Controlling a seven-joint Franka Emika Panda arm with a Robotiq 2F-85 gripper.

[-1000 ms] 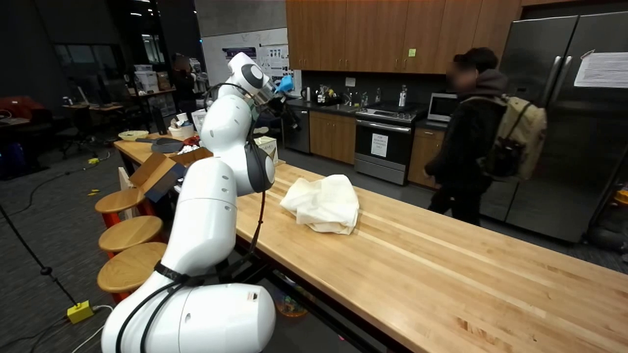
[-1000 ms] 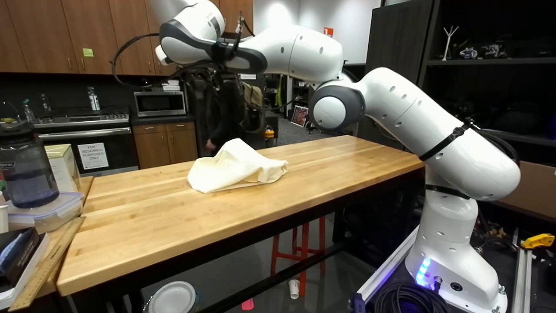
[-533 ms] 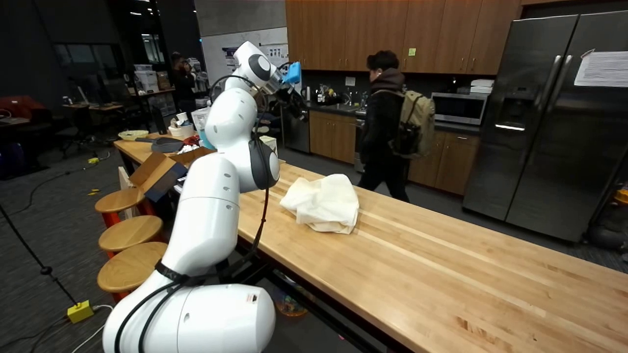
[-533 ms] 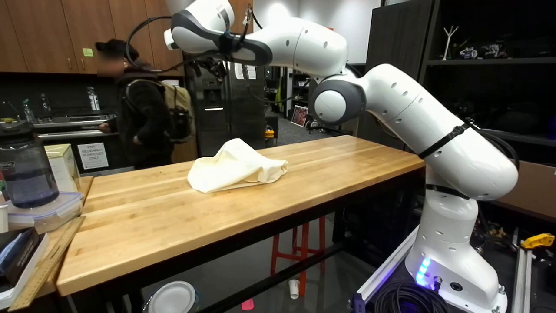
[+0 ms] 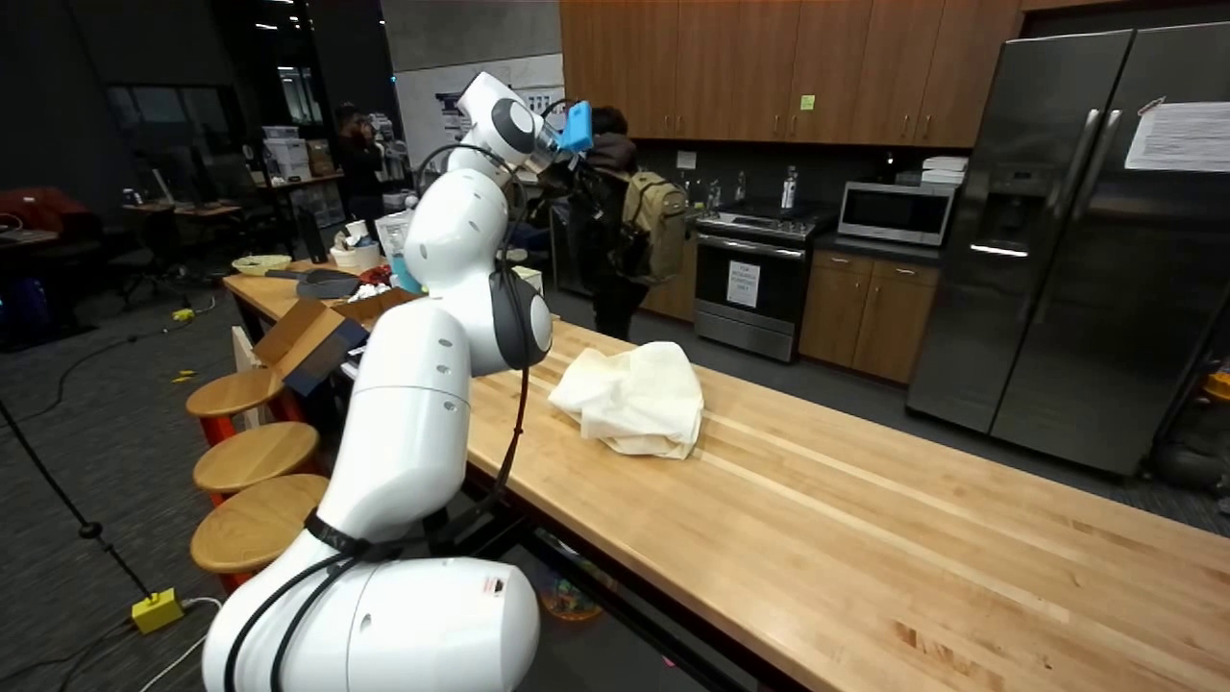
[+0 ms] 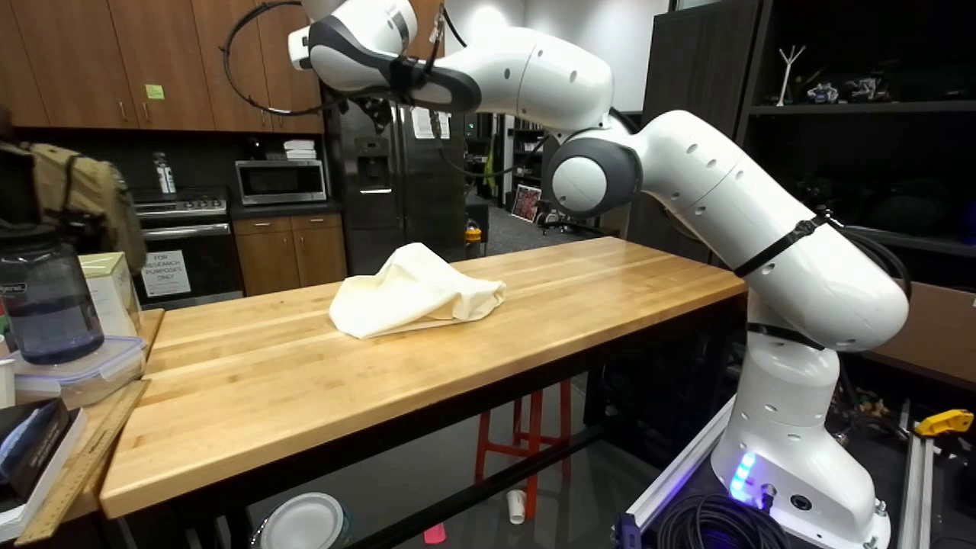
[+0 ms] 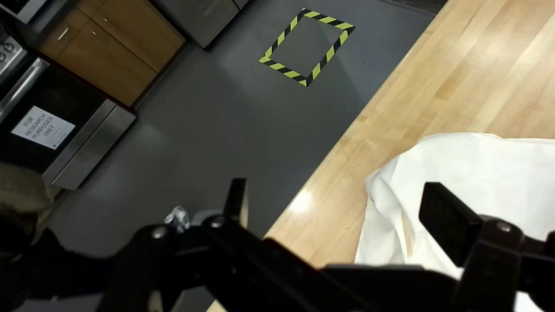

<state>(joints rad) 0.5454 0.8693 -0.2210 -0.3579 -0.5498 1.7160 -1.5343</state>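
A robot arm arches above a wooden surface, its hand spread wide and well apart from a crumpled cream cloth lying mid-surface, toward the far edge. At left, a bottle stands on a plastic container; at far left, a person wearing a tan backpack is beside the stove.

Wd cabs above stove, fridge nearby, dk gray flr.
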